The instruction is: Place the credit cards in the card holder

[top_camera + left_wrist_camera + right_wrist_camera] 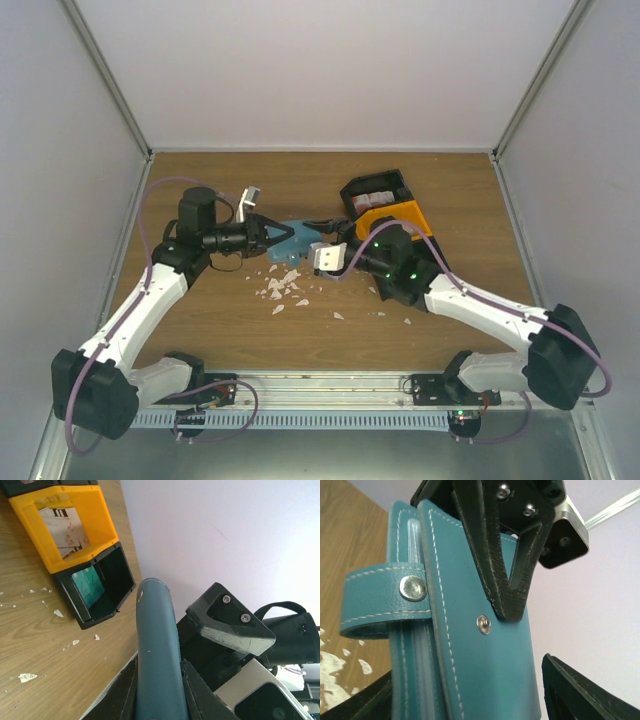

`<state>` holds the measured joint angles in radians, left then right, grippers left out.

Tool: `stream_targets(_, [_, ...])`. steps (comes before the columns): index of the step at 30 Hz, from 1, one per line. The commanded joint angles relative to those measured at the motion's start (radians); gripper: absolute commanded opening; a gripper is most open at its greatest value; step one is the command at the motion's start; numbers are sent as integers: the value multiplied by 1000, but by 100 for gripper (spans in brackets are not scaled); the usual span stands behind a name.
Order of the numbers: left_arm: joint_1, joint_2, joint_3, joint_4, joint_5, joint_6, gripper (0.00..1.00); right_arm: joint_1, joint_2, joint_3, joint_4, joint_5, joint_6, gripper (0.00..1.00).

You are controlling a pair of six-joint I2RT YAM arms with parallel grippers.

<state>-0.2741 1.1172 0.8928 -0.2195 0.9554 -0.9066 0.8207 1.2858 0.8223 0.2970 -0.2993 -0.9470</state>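
The teal card holder (298,238) hangs above the table between the two arms, its snap strap (380,600) undone. My left gripper (160,672) is shut on it, one black finger pressed on each face, and the same clamping fingers (495,555) show in the right wrist view. My right gripper (470,680) stands open around the holder's lower end, its right finger clearly apart from the leather. White credit cards with red patches (62,525) lie in the orange bin (100,520). More red-and-white cards (378,198) sit in a black bin (352,190).
A second black bin (120,580) holding something teal stands beside the orange one. White scraps (285,285) lie scattered on the wooden table (200,320) under the grippers. Grey walls enclose the table on three sides.
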Motion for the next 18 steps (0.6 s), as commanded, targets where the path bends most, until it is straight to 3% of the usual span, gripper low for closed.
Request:
stream_targets(1, [1,-23,2,126,5,9,0,2,-109,-41,-48,-4,230,67])
stream_targets(6, [3,-88,-16,207,-262,6,0,-10,-216,-67,-91,-8,660,68])
stream_targets(11, [3,-136,-119,337,-446,-47,0,-6,-118,34,-176,25,1134,62])
stream_targets(18, [3,-131,-178,441,-429,-118,0,-21,-73,-135,292,-32,1749,82])
